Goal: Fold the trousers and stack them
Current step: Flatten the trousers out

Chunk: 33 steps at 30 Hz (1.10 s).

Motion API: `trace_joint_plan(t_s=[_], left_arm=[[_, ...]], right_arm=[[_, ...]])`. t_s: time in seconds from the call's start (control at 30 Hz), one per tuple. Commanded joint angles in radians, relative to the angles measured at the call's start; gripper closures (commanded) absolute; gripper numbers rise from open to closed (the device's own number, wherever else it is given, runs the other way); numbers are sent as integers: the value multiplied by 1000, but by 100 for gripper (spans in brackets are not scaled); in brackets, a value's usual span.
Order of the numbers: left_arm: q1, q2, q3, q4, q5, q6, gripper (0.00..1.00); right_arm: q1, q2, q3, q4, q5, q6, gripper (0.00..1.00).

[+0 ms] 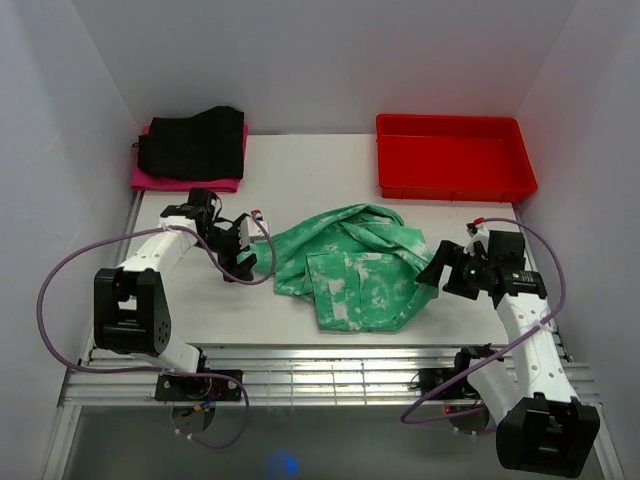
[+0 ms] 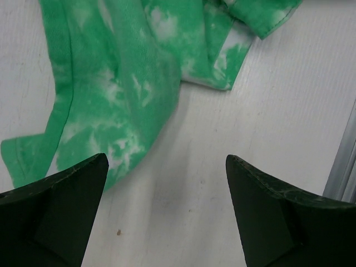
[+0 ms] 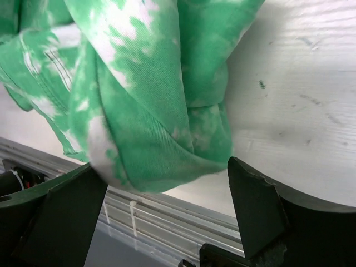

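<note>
White walls (image 1: 330, 60) close in a white table (image 1: 300, 170), seen from above with the two arm bases at six o'clock. At the middle of the table lie the trousers (image 1: 350, 265), bright green with blotchy white patches, unfolded and rumpled into a loose heap with the cloth twisted over itself. At nine o'clock of the heap sits the left tool (image 1: 243, 262), just beside the cloth's edge, its jaws spread wide and gripping nothing. In the left wrist view the left tool (image 2: 167, 161) hangs over bare table, and a green hem of the trousers (image 2: 128, 89) lies next to one dark finger (image 2: 72, 189); whether cloth and finger touch, I cannot tell. At three o'clock of the heap the right tool (image 1: 437, 272) points in at the cloth, also released and wide apart. Its wrist view shows a thick fold of the trousers (image 3: 150, 111) hanging between the spread fingers (image 3: 256, 206) of the right tool (image 3: 164, 167), with nothing clamped on it, and the aluminium rail (image 3: 167, 211) of the table's near edge below. At one o'clock on the table stands a red tray (image 1: 455, 187). At eleven o'clock a black garment (image 1: 192, 145) lies folded on top of a pink garment (image 1: 185, 184), well apart from the trousers. A purple cable (image 1: 60, 275) loops out from the left arm.
</note>
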Motion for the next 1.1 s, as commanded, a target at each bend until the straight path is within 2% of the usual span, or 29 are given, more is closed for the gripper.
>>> trace_joint_plan(t_s=[0.0,0.1,0.2,0.3,0.4,0.57,0.6,0.63,0.67,0.7,0.77,0.87,0.9,0.93,0.97,1.0,1.03,1.07], left_arm=[[-26,2,-15,73,31,3,2],[-49,33,-20,99,30,-14,2],[-80,56,-28,180,-5,-72,2],[-100,76,-23,255,-42,-109,2],[-115,104,8,269,-44,-140,2],[-143,151,18,271,-59,-129,3],[-147,173,17,271,-74,-123,8],[-147,188,18,271,-82,-123,18],[-147,199,23,275,-106,-134,43],[-125,193,50,263,-110,-191,73],[-34,202,177,188,-53,-271,100],[130,228,400,84,2,-336,100],[161,228,469,14,2,-313,100],[182,205,492,-36,2,-284,100],[198,182,489,-48,-1,-275,100],[221,145,482,-20,-5,-292,100],[263,109,460,84,-30,-386,100],[305,96,456,126,-28,-422,100]], right_arm=[[-92,-61,91,-13,-84,-95,10],[-118,-28,151,-98,-46,-148,10],[-118,-15,75,-165,-74,-128,10],[-120,-72,-32,-119,-94,-54,10],[-117,-25,-86,-82,-94,42,10],[-75,-9,-157,56,-118,55,10],[-58,-14,-180,132,-108,58,5],[-55,-3,-185,186,-103,56,21],[-54,35,-156,229,-77,44,44],[-54,119,-30,248,-39,-41,91],[-67,204,194,239,16,-249,92],[-109,283,492,220,18,-510,92],[-110,343,613,135,-5,-707,92],[-110,392,722,98,3,-774,92],[-98,420,787,29,-32,-927,92],[-88,440,847,12,-32,-1071,92],[-66,427,854,50,6,-1202,92],[-64,416,857,51,17,-1250,92]])
